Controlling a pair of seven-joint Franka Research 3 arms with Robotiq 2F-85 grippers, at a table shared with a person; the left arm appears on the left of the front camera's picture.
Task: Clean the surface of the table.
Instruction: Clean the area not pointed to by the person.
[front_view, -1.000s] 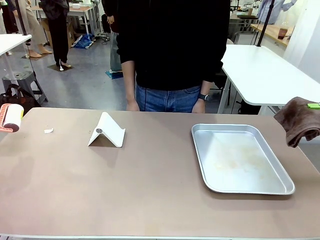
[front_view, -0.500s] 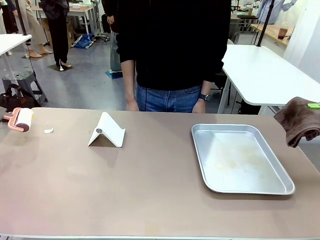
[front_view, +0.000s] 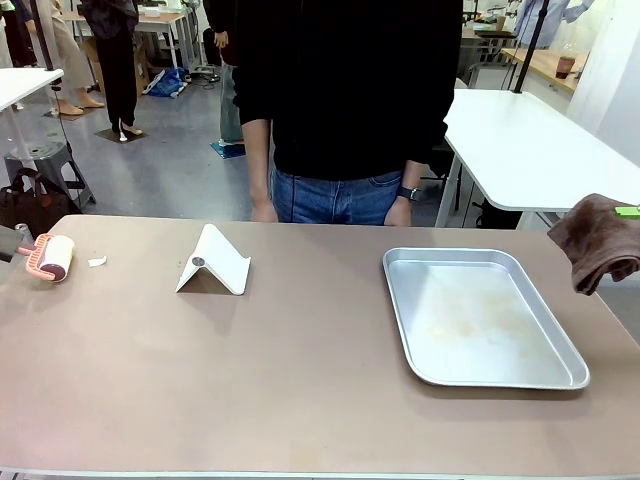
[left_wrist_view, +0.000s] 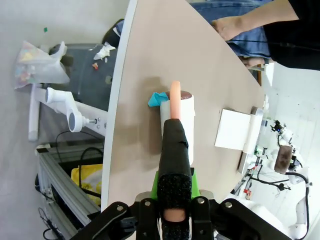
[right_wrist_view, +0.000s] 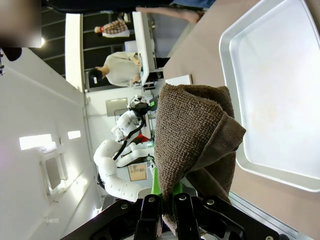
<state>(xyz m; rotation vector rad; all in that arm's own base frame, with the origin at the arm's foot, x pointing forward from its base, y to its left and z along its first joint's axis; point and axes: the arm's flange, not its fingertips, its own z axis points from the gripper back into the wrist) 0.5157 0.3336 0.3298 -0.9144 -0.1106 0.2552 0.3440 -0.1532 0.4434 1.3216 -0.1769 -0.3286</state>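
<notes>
Open table (front_view: 310, 390) in the middle, white stand (front_view: 213, 262) left of centre, silver tray (front_view: 480, 315) right

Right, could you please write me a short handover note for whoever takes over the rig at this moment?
Left gripper: shut on the lint roller, at the left end of the table; whether the roll touches the top is unclear.
Right gripper: shut on the brown cloth, hanging at the table's right edge.
On the table: a small scrap near the roller, a white stand, a metal tray with faint smears.
Done: nothing evident; the scrap lies there.
Left: probably roll up the scrap, then wipe the top.
</notes>
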